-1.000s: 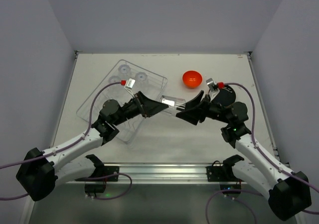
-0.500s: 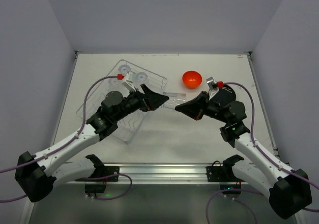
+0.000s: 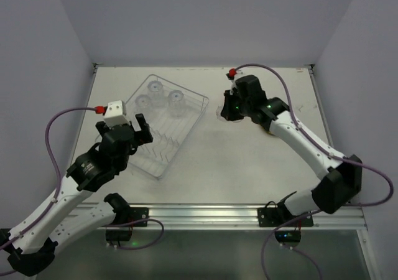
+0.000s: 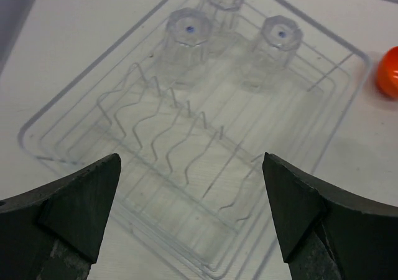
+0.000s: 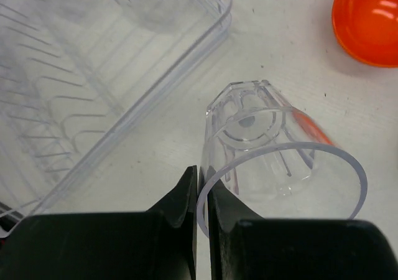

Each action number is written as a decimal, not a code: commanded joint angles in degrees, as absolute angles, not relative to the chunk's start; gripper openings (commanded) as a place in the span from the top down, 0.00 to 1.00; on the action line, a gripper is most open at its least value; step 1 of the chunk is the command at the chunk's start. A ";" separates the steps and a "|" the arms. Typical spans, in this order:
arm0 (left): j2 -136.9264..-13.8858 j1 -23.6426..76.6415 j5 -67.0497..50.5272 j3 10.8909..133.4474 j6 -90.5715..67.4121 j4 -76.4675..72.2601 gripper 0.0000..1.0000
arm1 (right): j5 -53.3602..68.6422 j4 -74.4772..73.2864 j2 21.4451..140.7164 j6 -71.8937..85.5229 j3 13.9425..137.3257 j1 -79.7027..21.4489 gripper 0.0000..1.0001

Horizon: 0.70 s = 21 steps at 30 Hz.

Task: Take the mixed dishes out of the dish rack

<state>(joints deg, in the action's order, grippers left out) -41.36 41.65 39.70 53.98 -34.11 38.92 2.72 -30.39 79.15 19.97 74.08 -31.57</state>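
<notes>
The dish rack [image 3: 185, 137] is a see-through basket with wire prongs, lying at an angle left of the table's middle. Three clear glasses stand upside down at its far end [image 3: 153, 86] [image 3: 144, 102] [image 3: 176, 99], also shown in the left wrist view [image 4: 188, 28]. My left gripper [image 3: 135, 127] [image 4: 191, 168] hangs open and holds nothing above the rack's near end. My right gripper [image 3: 231, 109] [image 5: 202, 186] is shut on the rim of a fourth clear glass [image 5: 273, 149], tilted just right of the rack [image 5: 174, 74]. The orange-red bowl [image 5: 367, 22] [image 4: 388, 71] rests beside that glass, hidden under the right wrist from above.
White walls close in the table [image 3: 249, 168] at the back and on both sides. The right arm stretches across the table's right half toward the far middle. The left arm stays along the left near side.
The two grippers met mid-table on one glass. The left one opened and drew back to the near left; the right one shut on the glass and carried it away, next to the bowl.
</notes>
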 commanded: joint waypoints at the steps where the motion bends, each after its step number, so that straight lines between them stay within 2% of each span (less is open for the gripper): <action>1: -38.07 41.57 52.90 49.68 -31.38 45.54 0.00 | -9.13 -47.97 88.48 16.17 82.60 -34.27 1.00; 6: -35.95 41.57 51.85 47.64 -29.71 42.72 0.00 | -10.64 -55.98 104.55 15.82 92.70 -37.79 1.00; 9: -36.47 41.57 50.72 47.11 -29.27 42.19 0.00 | -10.64 -56.69 109.75 15.56 95.44 -39.99 1.00; 17: -37.36 41.57 49.22 46.41 -28.74 41.57 0.00 | -7.56 -54.58 115.31 15.47 96.07 -40.69 0.98; 19: -37.27 41.57 48.96 46.23 -28.48 41.13 0.00 | -7.30 -53.97 115.49 15.56 95.80 -40.69 0.93; 20: -37.18 41.57 48.78 46.23 -28.48 41.05 0.00 | -7.03 -53.79 115.23 15.73 95.45 -40.87 0.87; 21: -37.18 41.57 48.52 46.23 -28.39 40.96 0.00 | -7.12 -53.70 114.88 15.73 95.28 -40.87 0.73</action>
